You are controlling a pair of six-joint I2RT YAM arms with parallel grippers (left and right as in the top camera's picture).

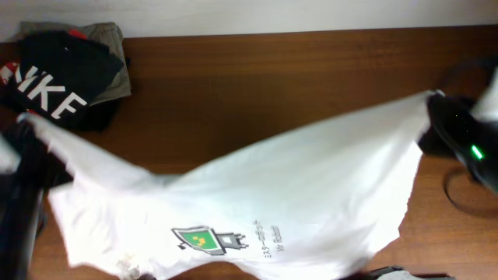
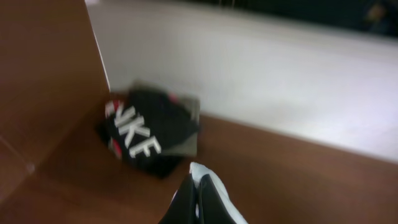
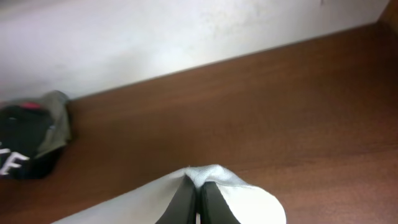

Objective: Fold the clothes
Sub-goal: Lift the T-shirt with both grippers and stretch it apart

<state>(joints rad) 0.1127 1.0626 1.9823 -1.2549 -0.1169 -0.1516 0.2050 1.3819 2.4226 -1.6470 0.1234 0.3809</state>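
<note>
Overhead first: shows the white T-shirt (image 1: pixel 257 202) strung wide between both tools, blurred, lifted along its far edge and sagging in the middle. Finds the left tool (image 1: pixel 25 124) clamped on one corner at the left edge of the picture. Finds the right tool (image 1: pixel 437 97) clamped on the other corner, far right and nearer the wall. Puts the long axis left to right across the surface (image 1: pixel 272 78), slanted, right end further back. Drops the loose body toward the near edge, green print (image 1: pixel 208 239) low down, part of it running out of frame; collar or hem uppermost, cannot tell. Worth watching: the folded black NIKE garment (image 1: pixel 54 85) just beside the left corner, easy to sweep or snag with a swing that way. Also risks a crooked landing, with corners held at unequal depth.

Left wrist next: catches the fingers (image 2: pixel 185 202) pinched tight on a small tip of the white T-shirt (image 2: pixel 200 171). Only a thin bite, so risks losing the corner under a hard pull. Confirms the black NIKE garment (image 2: pixel 140 134) close ahead, stacked on a grey garment (image 2: pixel 189 130).

Right wrist last: same story, fingers (image 3: pixel 183 202) squeezed together on a bunched white corner (image 3: pixel 205 174), cloth falling away below. Shows bare surface (image 3: pixel 280 112) ahead, pile well apart, far left. Same slip risk under tension.
</note>
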